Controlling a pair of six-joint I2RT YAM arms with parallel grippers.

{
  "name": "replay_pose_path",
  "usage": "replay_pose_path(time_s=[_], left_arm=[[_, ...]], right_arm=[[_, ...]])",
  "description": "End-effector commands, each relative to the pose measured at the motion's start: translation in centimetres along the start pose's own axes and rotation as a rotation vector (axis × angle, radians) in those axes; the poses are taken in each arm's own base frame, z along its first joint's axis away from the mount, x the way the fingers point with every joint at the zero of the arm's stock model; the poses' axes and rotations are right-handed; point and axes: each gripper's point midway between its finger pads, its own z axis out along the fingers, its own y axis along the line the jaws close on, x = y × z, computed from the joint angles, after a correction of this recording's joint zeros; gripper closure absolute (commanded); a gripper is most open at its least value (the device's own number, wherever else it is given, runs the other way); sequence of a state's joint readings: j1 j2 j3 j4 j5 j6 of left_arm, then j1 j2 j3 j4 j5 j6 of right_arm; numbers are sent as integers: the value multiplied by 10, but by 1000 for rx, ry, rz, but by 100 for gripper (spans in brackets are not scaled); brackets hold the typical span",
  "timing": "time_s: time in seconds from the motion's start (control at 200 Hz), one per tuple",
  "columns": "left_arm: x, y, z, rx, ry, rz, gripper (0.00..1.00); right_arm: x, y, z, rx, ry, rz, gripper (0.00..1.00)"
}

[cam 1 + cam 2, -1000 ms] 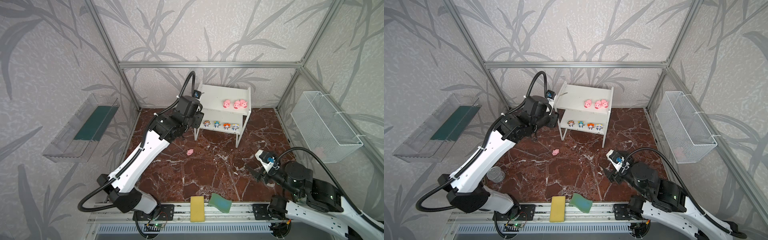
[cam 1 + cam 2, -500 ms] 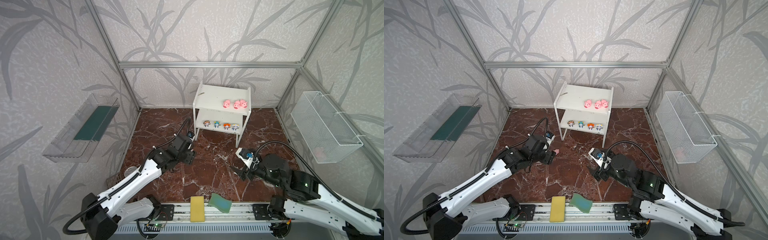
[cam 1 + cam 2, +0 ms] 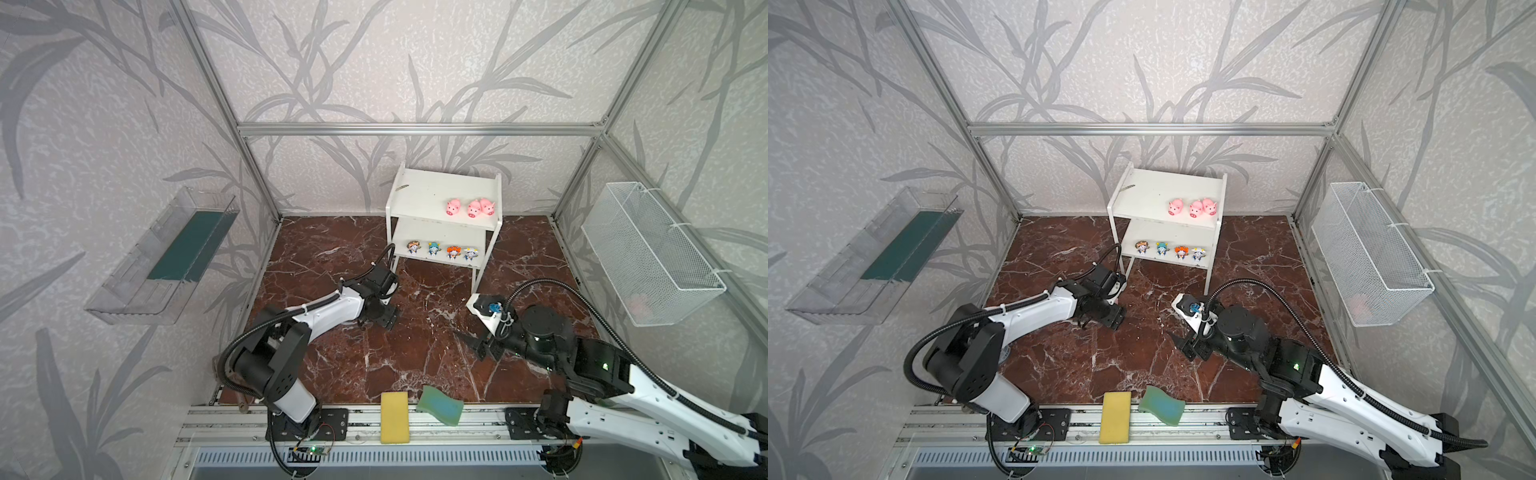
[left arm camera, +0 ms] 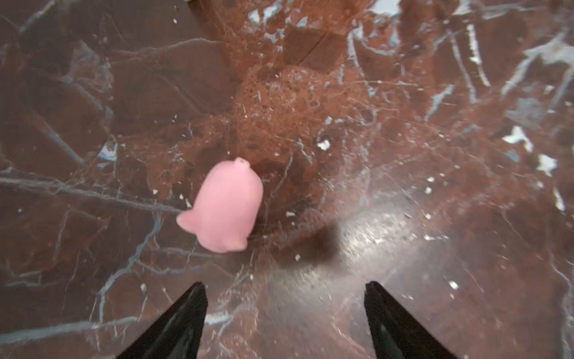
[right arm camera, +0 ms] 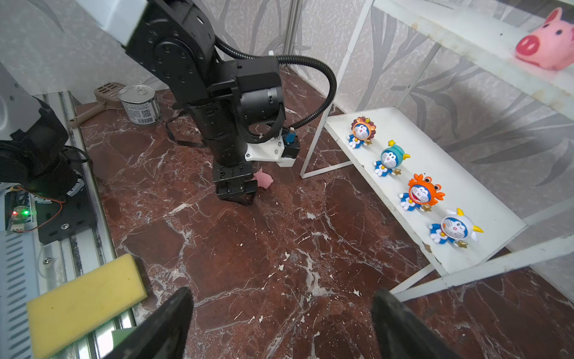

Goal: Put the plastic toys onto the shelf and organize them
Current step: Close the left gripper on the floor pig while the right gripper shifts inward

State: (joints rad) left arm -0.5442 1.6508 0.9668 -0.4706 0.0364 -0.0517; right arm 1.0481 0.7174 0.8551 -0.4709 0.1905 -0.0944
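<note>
One pink pig (image 4: pixel 225 205) lies on its side on the marble floor, just ahead of my left gripper (image 4: pixel 284 289), whose jaws stand open and empty. Seen from the right wrist, this pig (image 5: pixel 263 179) peeks out beside the left gripper (image 5: pixel 237 194); in both top views the gripper (image 3: pixel 388 322) hides it. The white shelf (image 3: pixel 440 195) carries three pigs (image 3: pixel 473 208) on its top board and several cartoon figurines (image 3: pixel 454 252) in a row on the lower board. My right gripper (image 3: pixel 473 345) hovers open and empty over the floor in front of the shelf.
A yellow sponge (image 3: pixel 395 417) and a green sponge (image 3: pixel 440 405) lie at the front rail. A clear wall tray (image 3: pixel 166 257) hangs on the left wall, a wire mesh basket (image 3: pixel 652 253) on the right. A tin can (image 5: pixel 139 105) and a scoop (image 5: pixel 102 93) sit at the front left corner.
My left arm has come down from the shelf to the floor over the loose pig, its jaws widening. The right gripper has shifted left toward the middle.
</note>
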Motion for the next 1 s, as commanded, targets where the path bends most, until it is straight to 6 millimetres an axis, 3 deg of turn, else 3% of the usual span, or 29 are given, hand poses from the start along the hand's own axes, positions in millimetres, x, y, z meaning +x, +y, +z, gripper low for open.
replay_pose_path(time_s=[0.0,0.275,0.715,0.995], left_arm=[[-23,2,0,-5,-26,53,19],[-33,16,4,-48,-26,99,18],[-22,-10,7,89,27,79,19],[-14,-31,-5,151,21,66,20]], right_arm=[[-2,-1,-3,8,-21,4,10],[6,-5,-2,34,-1,-9,10],[7,-5,0,36,7,-14,10],[9,-5,-3,37,4,-8,10]])
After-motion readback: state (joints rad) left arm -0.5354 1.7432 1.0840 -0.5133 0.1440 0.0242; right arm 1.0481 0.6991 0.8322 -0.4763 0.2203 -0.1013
